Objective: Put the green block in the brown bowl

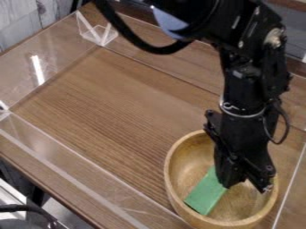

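One green block (207, 192), a flat, smooth, elongated bar, is lying inside one brown bowl (221, 216), tilting across its floor just beside the jaws, on the side toward the lower left of the view. The bowl is showing pale brown wood and a thick, rounded rim, and it is surrounding the jaws' lower end. The one black gripper (249, 183), angular and dark-surfaced, is reaching down into the bowl; its jaws are standing together, their tips partly hidden in shadow. Beyond the jaws, toward the upper left, the brown tabletop (102, 103) is spreading out flat, with one clear, pointed, angular holder (98, 29) standing well apart from them near the far edge.
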Controlling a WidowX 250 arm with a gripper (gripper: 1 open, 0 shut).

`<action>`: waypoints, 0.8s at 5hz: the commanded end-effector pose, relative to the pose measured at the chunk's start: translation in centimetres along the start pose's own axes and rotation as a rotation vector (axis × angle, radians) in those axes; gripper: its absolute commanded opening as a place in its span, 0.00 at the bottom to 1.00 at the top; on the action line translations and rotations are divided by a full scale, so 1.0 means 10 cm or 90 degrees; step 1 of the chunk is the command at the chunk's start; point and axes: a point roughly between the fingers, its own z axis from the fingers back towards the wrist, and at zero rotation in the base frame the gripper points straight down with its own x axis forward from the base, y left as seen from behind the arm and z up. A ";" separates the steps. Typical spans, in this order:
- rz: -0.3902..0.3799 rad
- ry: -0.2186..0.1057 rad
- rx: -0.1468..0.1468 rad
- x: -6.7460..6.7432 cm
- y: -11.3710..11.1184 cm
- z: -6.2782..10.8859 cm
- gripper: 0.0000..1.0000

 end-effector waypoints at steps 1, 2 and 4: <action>0.011 -0.042 0.009 0.05 0.05 0.12 0.00; 0.020 -0.046 0.011 0.04 0.08 0.12 0.00; 0.043 -0.053 0.015 0.03 0.13 0.14 0.00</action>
